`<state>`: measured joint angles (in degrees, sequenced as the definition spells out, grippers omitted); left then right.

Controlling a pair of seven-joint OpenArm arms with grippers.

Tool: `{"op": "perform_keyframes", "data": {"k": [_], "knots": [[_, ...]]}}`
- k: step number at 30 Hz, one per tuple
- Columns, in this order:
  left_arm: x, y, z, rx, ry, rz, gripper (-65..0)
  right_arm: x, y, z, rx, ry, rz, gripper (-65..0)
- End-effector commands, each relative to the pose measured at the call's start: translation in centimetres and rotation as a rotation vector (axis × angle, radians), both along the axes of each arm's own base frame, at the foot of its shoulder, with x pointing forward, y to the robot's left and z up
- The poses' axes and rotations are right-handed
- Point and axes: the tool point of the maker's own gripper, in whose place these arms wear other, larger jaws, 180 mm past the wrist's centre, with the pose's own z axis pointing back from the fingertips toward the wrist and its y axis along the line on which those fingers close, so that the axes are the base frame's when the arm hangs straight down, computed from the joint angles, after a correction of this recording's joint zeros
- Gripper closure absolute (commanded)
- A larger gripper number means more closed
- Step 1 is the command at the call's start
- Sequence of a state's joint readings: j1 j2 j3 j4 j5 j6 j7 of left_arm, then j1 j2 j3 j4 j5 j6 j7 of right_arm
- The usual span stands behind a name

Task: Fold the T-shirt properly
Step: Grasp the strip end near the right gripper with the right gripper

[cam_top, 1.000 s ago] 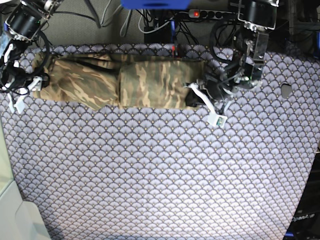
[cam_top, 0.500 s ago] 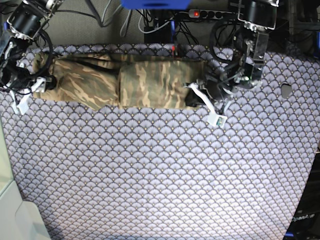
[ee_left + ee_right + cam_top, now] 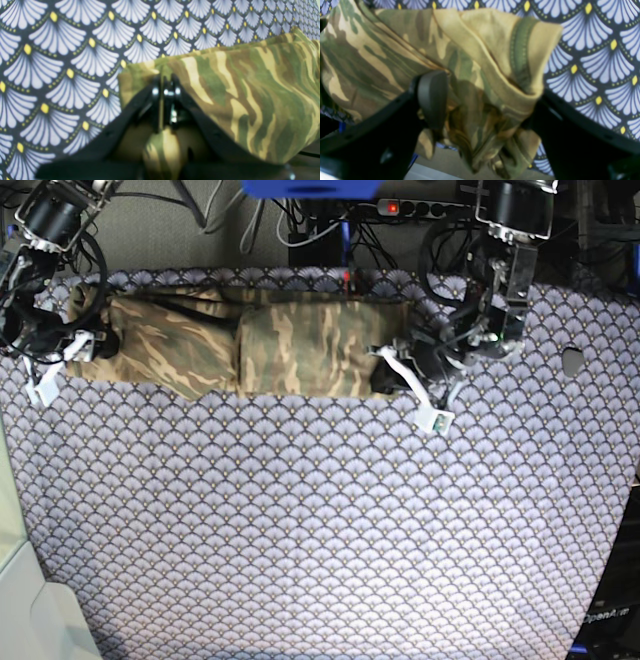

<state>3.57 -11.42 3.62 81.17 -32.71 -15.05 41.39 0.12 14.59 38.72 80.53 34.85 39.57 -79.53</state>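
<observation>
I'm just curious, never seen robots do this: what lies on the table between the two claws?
In the base view, only the T-shirt spans from the left gripper to the right gripper, lying on the patterned cloth.

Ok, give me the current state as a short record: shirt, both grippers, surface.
shirt: T-shirt lies as a long band along the far edge of the patterned cloth, one layer folded over its middle
left gripper: left gripper shut, pinching an edge of the shirt at the band's end
right gripper: right gripper open wide, bunched shirt fabric between its fingers, at the opposite end
surface: fan-scale cloth, otherwise bare in the base view
</observation>
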Motion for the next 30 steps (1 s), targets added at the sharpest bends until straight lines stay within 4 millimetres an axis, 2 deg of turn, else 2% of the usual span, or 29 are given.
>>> {"op": "perform_keyframes", "data": {"k": [1, 7, 17, 20, 28, 30], "knots": [[0.1, 1.1, -0.5, 0.048, 0.018, 0.006, -0.3, 0.5, -0.3, 0.9, -0.004, -0.028, 0.013, -43.0], [0.2, 1.5, -1.4, 0.054, 0.045, 0.015, -0.3, 0.1, 0.7, 1.0, 0.061, -0.055, 0.017, -42.8], [0.3, 1.5, -1.2, 0.053, 0.037, 0.014, -0.3, -0.3, 0.9, 0.6, 0.069, -0.045, 0.014, -42.2], [0.3, 1.5, -1.2, 0.053, 0.037, 0.014, -0.3, -0.6, 1.2, 0.3, 0.077, -0.037, 0.013, -36.4], [0.2, 1.4, -1.2, 0.048, 0.042, 0.014, -0.3, -0.4, 3.8, -0.4, 0.105, -0.017, 0.080, -17.9], [0.4, 1.2, -0.6, 0.043, 0.027, 0.011, -0.3, -0.2, 4.1, -0.4, 0.103, -0.018, 0.093, -12.6]]}}
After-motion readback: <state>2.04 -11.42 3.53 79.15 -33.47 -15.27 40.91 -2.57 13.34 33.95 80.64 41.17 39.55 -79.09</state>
